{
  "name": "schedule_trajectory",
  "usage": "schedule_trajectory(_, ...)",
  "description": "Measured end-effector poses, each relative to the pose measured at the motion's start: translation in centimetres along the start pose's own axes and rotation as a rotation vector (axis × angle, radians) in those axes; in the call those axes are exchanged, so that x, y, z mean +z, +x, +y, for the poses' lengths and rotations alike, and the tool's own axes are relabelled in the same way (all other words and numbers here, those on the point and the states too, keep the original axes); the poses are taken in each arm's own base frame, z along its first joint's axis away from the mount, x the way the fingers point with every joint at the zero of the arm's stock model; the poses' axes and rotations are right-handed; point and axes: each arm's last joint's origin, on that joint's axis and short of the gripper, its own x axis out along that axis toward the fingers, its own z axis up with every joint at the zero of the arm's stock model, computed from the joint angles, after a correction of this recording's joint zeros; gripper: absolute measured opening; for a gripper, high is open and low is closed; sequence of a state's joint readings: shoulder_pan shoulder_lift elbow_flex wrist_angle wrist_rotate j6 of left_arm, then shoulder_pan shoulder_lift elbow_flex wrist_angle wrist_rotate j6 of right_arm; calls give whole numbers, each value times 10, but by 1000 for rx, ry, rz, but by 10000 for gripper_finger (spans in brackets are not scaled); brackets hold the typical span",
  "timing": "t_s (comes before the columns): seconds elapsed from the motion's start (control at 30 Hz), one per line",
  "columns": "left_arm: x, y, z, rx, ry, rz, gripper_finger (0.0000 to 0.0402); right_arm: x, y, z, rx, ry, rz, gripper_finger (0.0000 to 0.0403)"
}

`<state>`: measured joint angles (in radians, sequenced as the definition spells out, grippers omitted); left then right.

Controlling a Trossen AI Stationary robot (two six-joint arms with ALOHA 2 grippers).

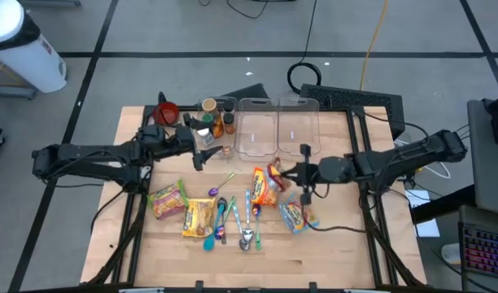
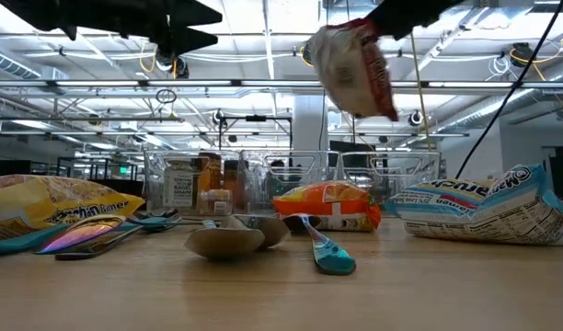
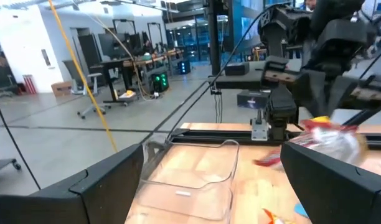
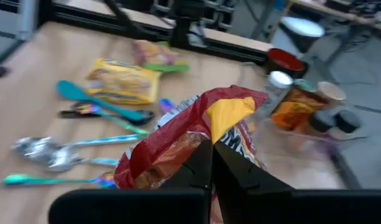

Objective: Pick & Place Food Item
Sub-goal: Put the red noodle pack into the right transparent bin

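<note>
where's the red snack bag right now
The red snack bag hangs off the table in the shut right gripper, right of centre in the high view, just in front of the clear bins and above the orange packet.

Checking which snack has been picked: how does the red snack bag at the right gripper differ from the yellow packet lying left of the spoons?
The red snack bag hangs above the table, pinched by the right gripper; the yellow packet lies flat on the wood, untouched. The bag is red with a yellow patch and looks crumpled; the packet is mostly yellow and lies smooth. Both are sealed food packs.
</note>
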<state>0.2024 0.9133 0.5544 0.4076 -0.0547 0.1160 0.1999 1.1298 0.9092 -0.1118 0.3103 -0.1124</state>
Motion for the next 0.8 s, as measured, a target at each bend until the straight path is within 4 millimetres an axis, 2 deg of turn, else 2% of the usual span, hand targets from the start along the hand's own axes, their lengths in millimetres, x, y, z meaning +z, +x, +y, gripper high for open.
schedule_trajectory(0.17,11,-2,1,-1,-41,9,388,0,16,-22,-53,22,-34,0)
schedule_trajectory(0.27,10,-2,1,-5,-43,47,388,1,24,-35,-37,53,-79,0)
schedule_trajectory(0.37,10,-1,1,-6,-40,65,388,-1,26,-47,-104,67,-73,0)
schedule_trajectory(0.53,8,0,1,-7,-39,80,388,-8,14,-79,-346,129,-3,0)
schedule_trajectory(0.8,8,0,1,-7,-39,80,388,-37,1,-128,-531,247,181,0)
